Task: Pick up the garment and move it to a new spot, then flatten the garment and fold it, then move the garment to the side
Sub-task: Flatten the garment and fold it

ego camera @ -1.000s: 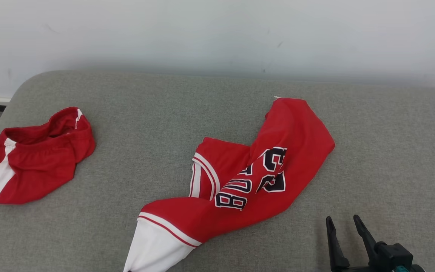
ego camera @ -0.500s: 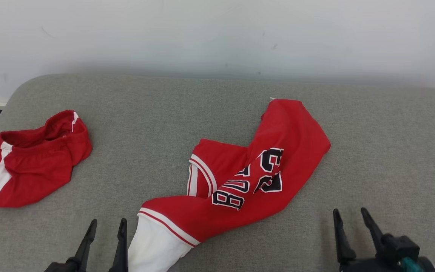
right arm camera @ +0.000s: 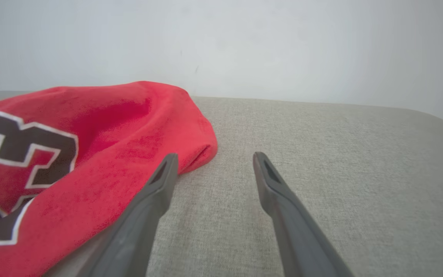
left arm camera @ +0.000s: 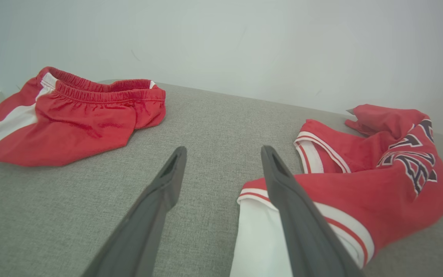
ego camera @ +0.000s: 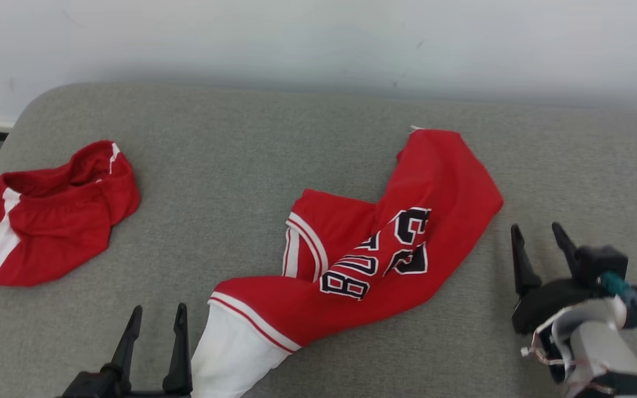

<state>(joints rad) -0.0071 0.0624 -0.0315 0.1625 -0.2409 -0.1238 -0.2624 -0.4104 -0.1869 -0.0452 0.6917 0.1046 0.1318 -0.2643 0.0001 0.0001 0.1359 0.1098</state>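
Garment: red jersey with black, white-edged lettering and a white panel at its near end. It lies crumpled and partly folded over itself at the middle of the grey upholstered surface, and neither hand holds it. Left hand: fingers spread wide, nothing between them, low by the near edge, just left of the jersey's white panel; in the left wrist view one finger overlaps that panel, contact not determinable. Right hand: fingers spread wide, empty, just right of the jersey's rounded right-hand fold. Open room: broad bare upholstery to the right of the right hand, out to the rounded far corner; a bare band behind the jersey up to the pale wall; a wide bare stretch between the jersey and the left side. Other item: red shorts with white side stripe and elastic waistband, bunched by the left edge, well apart from the jersey, beyond and to the left of the left hand. The rear edge of the surface meets the wall; its far-left corner is rounded.
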